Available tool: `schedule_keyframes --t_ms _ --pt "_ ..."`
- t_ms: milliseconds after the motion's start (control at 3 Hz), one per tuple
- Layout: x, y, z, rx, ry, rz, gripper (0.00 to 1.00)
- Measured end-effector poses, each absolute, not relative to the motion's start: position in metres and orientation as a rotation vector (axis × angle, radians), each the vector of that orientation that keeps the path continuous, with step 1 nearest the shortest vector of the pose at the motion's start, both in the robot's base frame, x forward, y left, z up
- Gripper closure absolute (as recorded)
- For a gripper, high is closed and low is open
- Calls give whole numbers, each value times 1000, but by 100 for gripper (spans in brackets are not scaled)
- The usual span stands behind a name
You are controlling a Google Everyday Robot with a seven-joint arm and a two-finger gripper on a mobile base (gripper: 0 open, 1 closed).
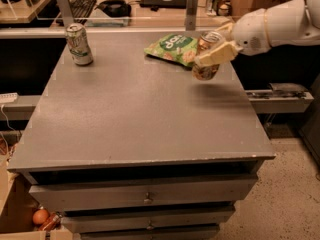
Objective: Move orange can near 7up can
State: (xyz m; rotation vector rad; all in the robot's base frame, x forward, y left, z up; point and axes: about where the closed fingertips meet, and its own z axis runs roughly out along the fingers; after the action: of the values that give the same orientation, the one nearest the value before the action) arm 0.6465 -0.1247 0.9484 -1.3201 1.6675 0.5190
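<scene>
Currently the gripper [209,52] is in the upper right of the frame, over the table's [140,119] right rear part, clamped on the orange can [204,72]. One cream finger [216,55] runs across the can's front; the other sits behind it near the top rim. The can is tilted, top leaning right toward the arm [280,21], which enters from the right edge. A shadow falls on the tabletop just below and right of the can; its base is clear of the surface. The 7up can [79,44] stands upright at the upper left of the tabletop, near the back left corner, well apart from the orange can. A green snack bag [171,47] lies flat between them, just left of the orange can, its right edge touching or overlapping it in this view. Drawers [145,196] run across the bottom of the frame under the tabletop. A keyboard [82,4] sits on the desk behind, upper left.
</scene>
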Motion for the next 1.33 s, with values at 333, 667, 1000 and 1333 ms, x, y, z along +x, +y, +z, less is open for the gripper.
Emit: schedule_keyframes --t_ms 333,667,1000,1333 --pt "670 -70 959 -1357 1578 565 100" --pt "692 -17 971 -1376 1509 609 100" --pt "718 55 968 -1392 1473 702 100" --pt "729 97 962 -1389 1456 777 100"
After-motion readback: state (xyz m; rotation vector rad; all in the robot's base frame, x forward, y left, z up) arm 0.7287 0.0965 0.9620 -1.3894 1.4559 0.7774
